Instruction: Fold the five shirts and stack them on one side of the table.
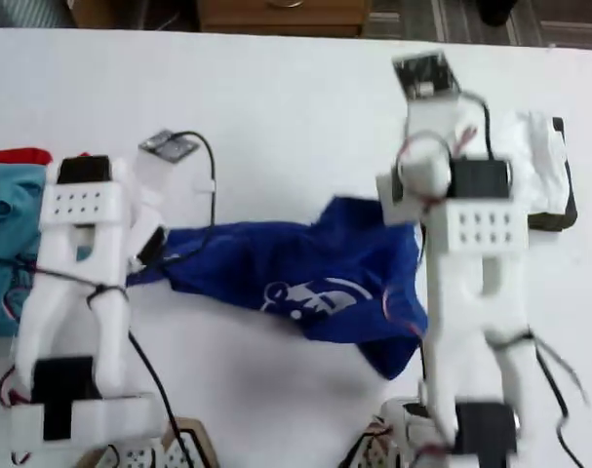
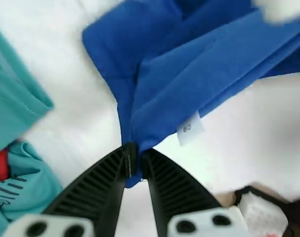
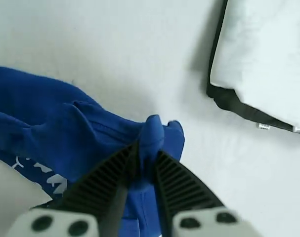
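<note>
Left claw is clenched on a bunched corner of the blue shirt, its ribbed black fingers pinching the cloth right at their tips. Right claw is likewise clamped on a pinched fold of the same shirt at its other end. Between the two arms the shirt lies strung out and rumpled across the middle of the bench, white print facing up, one end drooping toward the near side by the right arm's base. A small white label shows on a fold close to the left claw.

Just beside the left arm, at the bench's left edge, sits a crumpled teal shirt with a red shirt against it, the heap running out of the high view. On the right, close to the right arm and near that edge, a folded white shirt lies on top of a black shirt. A black cable loops from the left arm over the bench top.

Beyond the blue shirt, a broad stretch of white bench top runs to the far edge, where wooden furniture stands. Another white strip shows on the near side between the two arm bases.
</note>
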